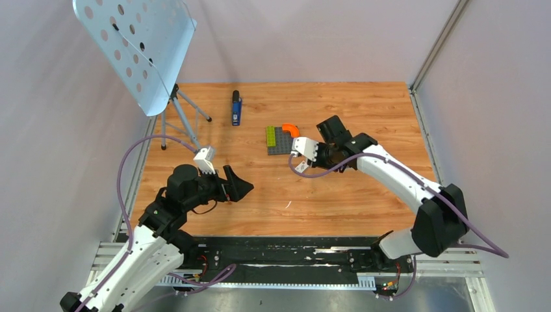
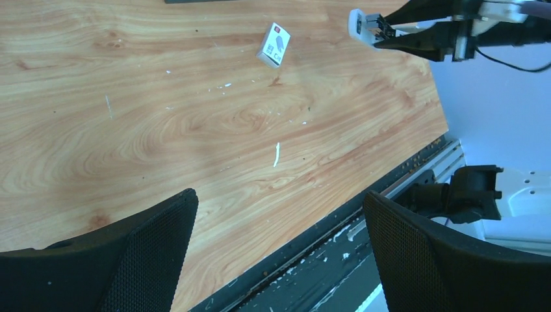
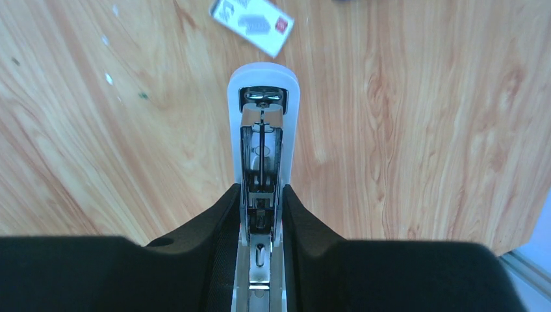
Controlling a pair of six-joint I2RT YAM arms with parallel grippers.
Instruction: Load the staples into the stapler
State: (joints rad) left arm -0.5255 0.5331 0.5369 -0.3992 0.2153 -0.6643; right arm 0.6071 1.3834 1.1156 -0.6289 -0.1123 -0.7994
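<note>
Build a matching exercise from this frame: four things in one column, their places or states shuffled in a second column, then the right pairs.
Things
1. blue stapler
2. staple box
3. white stapler
4. left end effector

Places or states
A. open, holding nothing
B. lying alone toward the far side of the table
C. clamped in the right end effector
D. flat on the table just past the white stapler's tip

Pairs: 1-B, 2-D, 3-C, 4-A

Grey block plate centre, green brick, orange piece on it; perforated pale-blue stand far left.
</note>
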